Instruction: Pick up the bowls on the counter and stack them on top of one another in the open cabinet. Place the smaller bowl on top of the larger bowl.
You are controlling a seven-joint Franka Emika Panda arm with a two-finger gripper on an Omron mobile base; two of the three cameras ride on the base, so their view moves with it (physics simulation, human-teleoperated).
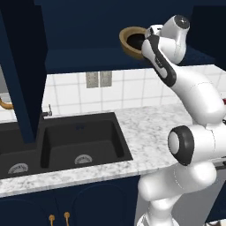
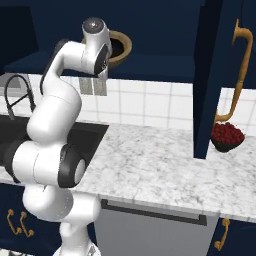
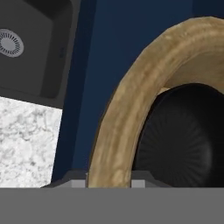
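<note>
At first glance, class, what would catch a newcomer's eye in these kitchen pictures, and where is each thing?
The white arm reaches up to the navy cabinet, its hand closed on the rim of the tilted wooden bowl at shelf height. Away at the right end of the marble counter sits the small dark bowl heaped with red, beside the open cabinet door. Below left lies the black double sink.

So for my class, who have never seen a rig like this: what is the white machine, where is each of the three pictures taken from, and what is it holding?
It is a white robot arm in a rendered kitchen. Two pictures come from cameras behind it, left and right; the third looks along its hand. The gripper is closed on the rim of a tan wooden bowl, held tilted at the navy wall cabinet. Below lie a marble counter and a black sink. A small dark bowl with a red top waits on the counter.
</note>
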